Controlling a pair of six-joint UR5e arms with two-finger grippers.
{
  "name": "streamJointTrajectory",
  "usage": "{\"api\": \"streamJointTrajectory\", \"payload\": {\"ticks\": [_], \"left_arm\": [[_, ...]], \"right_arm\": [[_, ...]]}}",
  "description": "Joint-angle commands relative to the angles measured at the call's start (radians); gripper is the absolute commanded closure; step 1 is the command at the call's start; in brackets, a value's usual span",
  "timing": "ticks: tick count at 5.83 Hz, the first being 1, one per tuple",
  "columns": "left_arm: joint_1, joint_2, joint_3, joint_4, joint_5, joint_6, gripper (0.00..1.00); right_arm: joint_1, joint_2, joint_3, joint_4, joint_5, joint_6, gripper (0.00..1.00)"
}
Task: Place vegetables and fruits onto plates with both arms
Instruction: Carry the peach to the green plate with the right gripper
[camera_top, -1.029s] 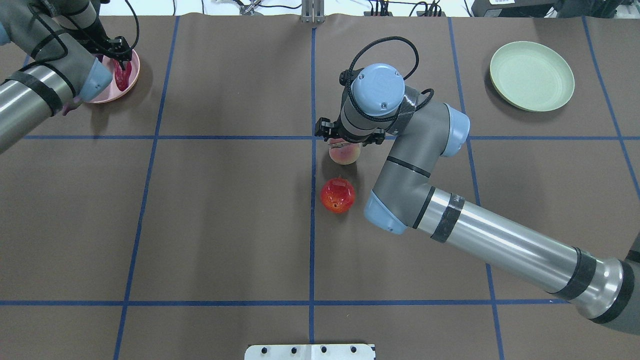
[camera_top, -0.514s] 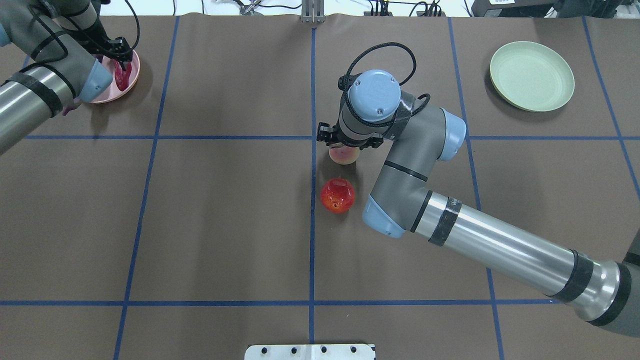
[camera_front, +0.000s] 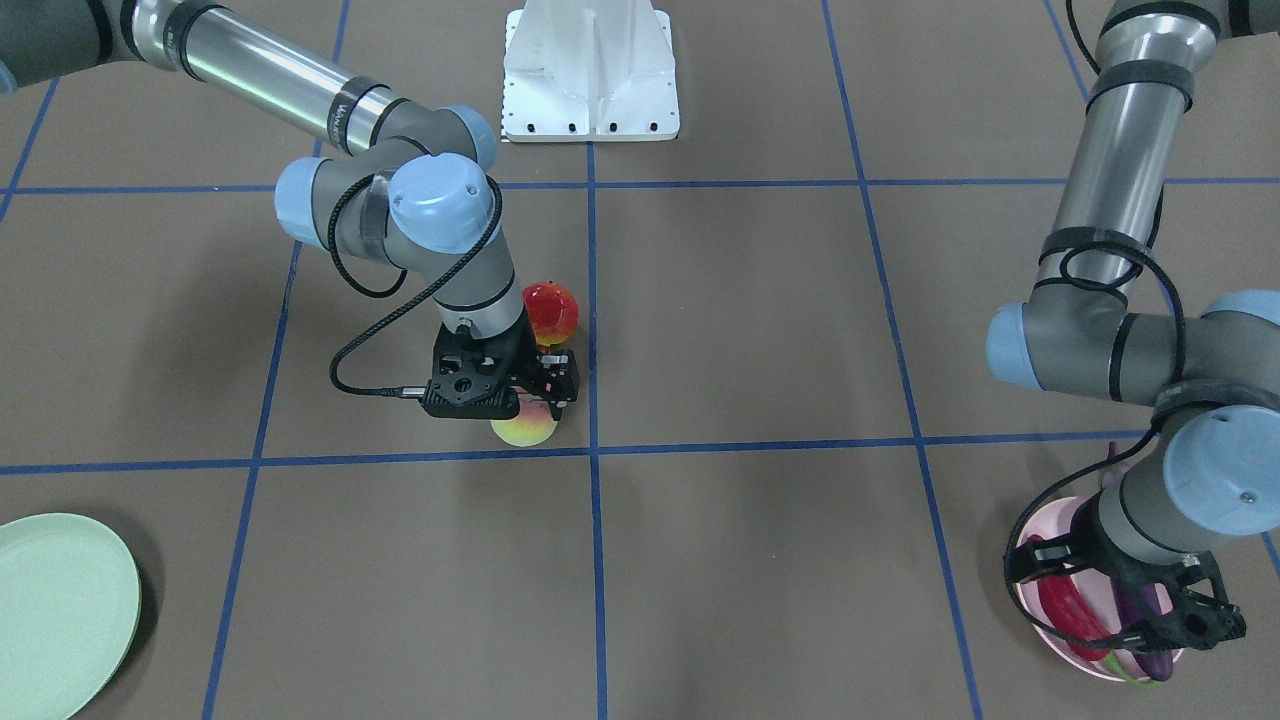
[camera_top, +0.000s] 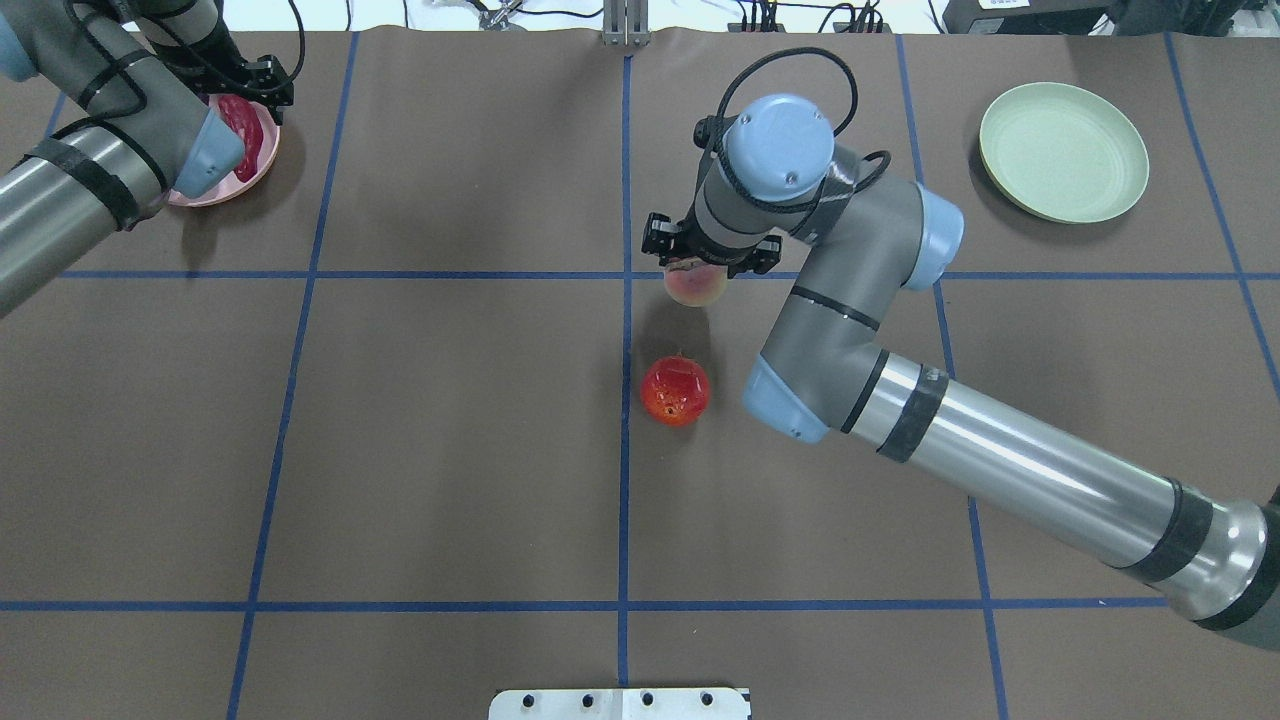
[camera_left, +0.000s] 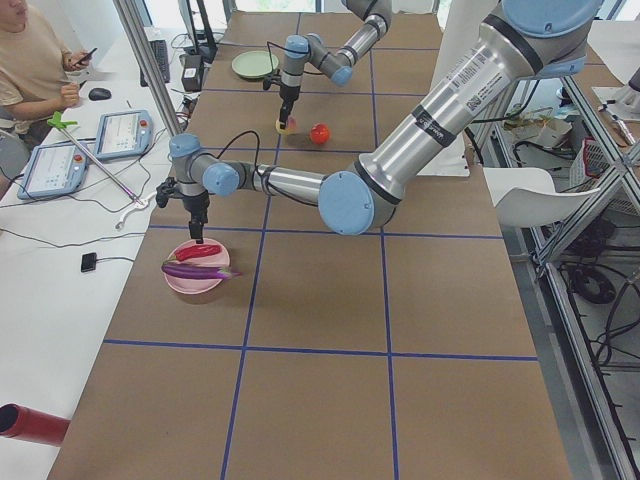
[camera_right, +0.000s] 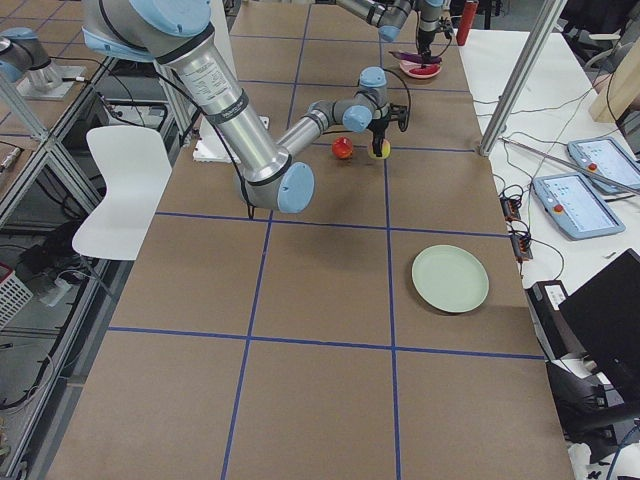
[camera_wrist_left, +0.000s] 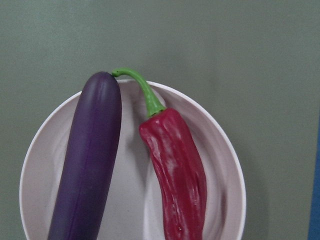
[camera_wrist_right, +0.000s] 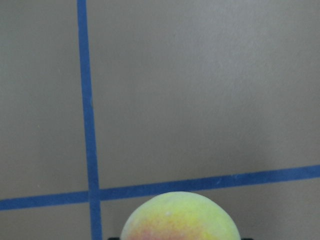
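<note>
Status, left to right: pink plate (camera_top: 262, 165) at far left had both vegetables on it, eggplant (camera_wrist_left: 87, 160) and chili (camera_wrist_left: 175, 170) lying side by side, the chili's stem touching the eggplant. Left gripper (camera_left: 200, 232) hovered right above that plate; its fingers were spread, and the wrist view showed nothing between them. Vegetable half looked done.

Mid-table: right gripper (camera_front: 535, 408) was pinching the peach (camera_top: 695, 288) from above, just beside the crossing of the blue tape lines. Its shadow sat offset from it, so I judged it just off the table, not certain. Pomegranate-like ball (camera_top: 676, 391) sat on the table near the peach, on the robot's side, untouched.

Far right: green plate (camera_top: 1063, 151) had no fruit on it, well apart from both fruits.

Left to do: carry peach to green plate, release, then the same for the ball. Roughly halfway by my count.
</note>
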Motion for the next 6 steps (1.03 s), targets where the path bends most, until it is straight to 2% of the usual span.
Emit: {"api": "streamJointTrajectory", "payload": {"ticks": [1,2,3,5,6], "left_arm": [[0.023,0.002,-0.081,0.002,-0.062,-0.104,0.0],[0.023,0.009,-0.098,0.001,-0.073,-0.117,0.0],[0.023,0.094,-0.173,-0.01,-0.081,-0.103,0.0],[0.023,0.216,-0.378,0.001,-0.084,-0.111,0.0],[0.022,0.332,-0.528,0.001,-0.113,-0.112,0.0]], "right_arm": [[0.162,-0.067,0.069,-0.005,0.157,-0.053,1.0],[0.239,-0.113,0.072,-0.007,0.195,-0.164,1.0],[0.334,-0.176,0.072,-0.007,0.273,-0.314,1.0],[0.457,-0.283,0.058,-0.008,0.298,-0.561,1.0],[0.501,-0.334,0.042,-0.005,0.295,-0.667,1.0]]}}
